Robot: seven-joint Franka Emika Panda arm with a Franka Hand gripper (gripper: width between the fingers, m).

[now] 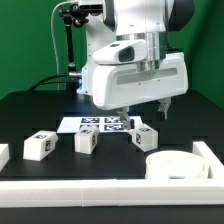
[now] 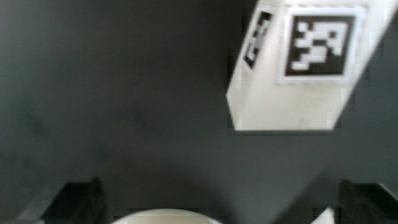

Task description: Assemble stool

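The gripper [image 1: 142, 108] hangs open and empty above bare table beside the marker board [image 1: 95, 124]. Leg one [image 1: 143, 134] touches the board's exterior-right end. Leg two [image 1: 86, 141] and leg three [image 1: 40, 146] lie before the board, and the seat [image 1: 178, 164] sits further right.

Legs [image 1: 86, 141] stand spaced along the exterior view's left of the seat [image 1: 172, 163], bare table [image 1: 62, 153] between them; a rail [image 1: 90, 190] fronts the seat.

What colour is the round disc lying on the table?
White. The seat shows best in the exterior view.
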